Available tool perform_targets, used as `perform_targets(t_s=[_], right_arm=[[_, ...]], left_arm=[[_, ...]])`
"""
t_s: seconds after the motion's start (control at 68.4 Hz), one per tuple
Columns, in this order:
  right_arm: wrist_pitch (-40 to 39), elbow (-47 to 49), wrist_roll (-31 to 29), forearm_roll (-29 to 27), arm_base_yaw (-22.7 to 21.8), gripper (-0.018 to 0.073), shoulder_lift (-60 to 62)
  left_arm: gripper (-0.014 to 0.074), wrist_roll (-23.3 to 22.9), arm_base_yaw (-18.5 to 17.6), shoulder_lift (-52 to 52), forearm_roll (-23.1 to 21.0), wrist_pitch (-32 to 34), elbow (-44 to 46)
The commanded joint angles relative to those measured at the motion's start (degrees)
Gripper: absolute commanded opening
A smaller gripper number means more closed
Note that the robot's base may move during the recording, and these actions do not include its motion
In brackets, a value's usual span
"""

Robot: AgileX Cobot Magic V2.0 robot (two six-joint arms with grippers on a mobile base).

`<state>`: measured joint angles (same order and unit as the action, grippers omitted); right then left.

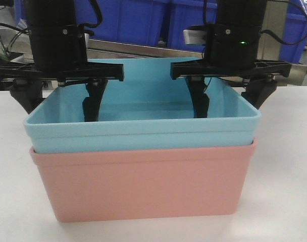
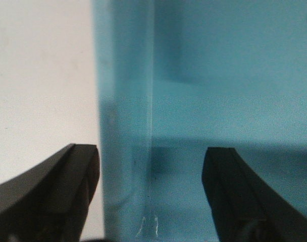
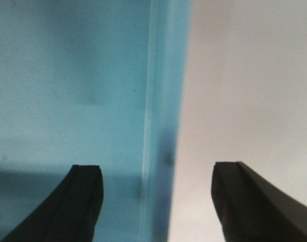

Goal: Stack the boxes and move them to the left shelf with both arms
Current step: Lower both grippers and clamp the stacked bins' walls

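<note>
Right, the turquoise tub [image 1: 143, 133] sits nested inside the pink tub [image 1: 143, 186]. The blue rim rides just above the pink one, and the pair stands on the white bench [image 1: 285, 166] near the front edge of the view.

Both arms are down over the stack. The left claw [image 1: 59, 113] straddles the left side wall of the turquoise tub, one black finger outside over the bench and the other hanging inside the tub. The left wrist view confirms it: the claw [image 2: 151, 154] is spread wide, with the blue wall running up between the two fingers. The outer finger is just beside the wall, and I cannot tell if it touches.

On the other side, the right claw [image 1: 227, 108] mirrors it across the right wall. In its wrist view the claw [image 3: 157, 170] gapes wide too, with the inner finger over the blue floor and the outer over the white bench. The wall stands between them, clear of both pads. Neither claw is clamped on anything.

Behind the arms sit the dark blue bins [image 1: 138, 20].
</note>
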<state>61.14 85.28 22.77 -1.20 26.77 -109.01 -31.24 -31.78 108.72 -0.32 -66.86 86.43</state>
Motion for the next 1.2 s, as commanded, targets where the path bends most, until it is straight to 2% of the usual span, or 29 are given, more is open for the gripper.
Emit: perform_targets(t_s=[0.0, 0.19, 0.38, 0.526, 0.672, 0.789, 0.935, 0.979, 1.184], right_arm=[[-0.82, 1.77, -0.02, -0.37, -0.06, 0.055, 2.95], [-0.82, 1.77, -0.02, -0.41, -0.06, 0.055, 2.95], [-0.82, 1.77, -0.02, -0.75, -0.06, 0.055, 2.95], [-0.82, 1.77, -0.02, -0.91, -0.06, 0.054, 2.95], [-0.76, 1.77, -0.02, -0.91, -0.06, 0.0442, 2.95], [-0.76, 1.77, -0.02, -0.91, -0.06, 0.034, 2.95], [-0.65, 1.77, -0.02, -0.91, -0.06, 0.0121, 2.95], [-0.65, 1.77, -0.02, -0.91, -0.06, 0.0048, 2.95], [-0.58, 1.77, -0.02, -0.91, -0.06, 0.0057, 2.95]], left_arm=[[0.0355, -0.42, -0.33, -3.07, -0.37, 0.08, 1.79], [0.0344, -0.45, -0.33, -3.07, -0.65, 0.56, 1.79], [0.0227, -0.66, -0.33, -3.07, -1.51, 1.31, 1.79], [0.0214, -1.09, -0.33, -2.94, -1.51, 1.31, 1.79], [0.0202, -1.48, -0.33, -2.68, -1.64, 1.31, 1.79], [0.012, -1.57, -0.33, -2.68, -1.64, 1.31, 1.79], [-0.002, -1.57, -0.33, -2.68, -1.64, 1.42, 1.79], [-0.001, -1.57, -0.33, -2.68, -1.64, 1.53, 1.79], [-0.0012, -1.57, -0.33, -2.68, -1.64, 1.19, 1.79]])
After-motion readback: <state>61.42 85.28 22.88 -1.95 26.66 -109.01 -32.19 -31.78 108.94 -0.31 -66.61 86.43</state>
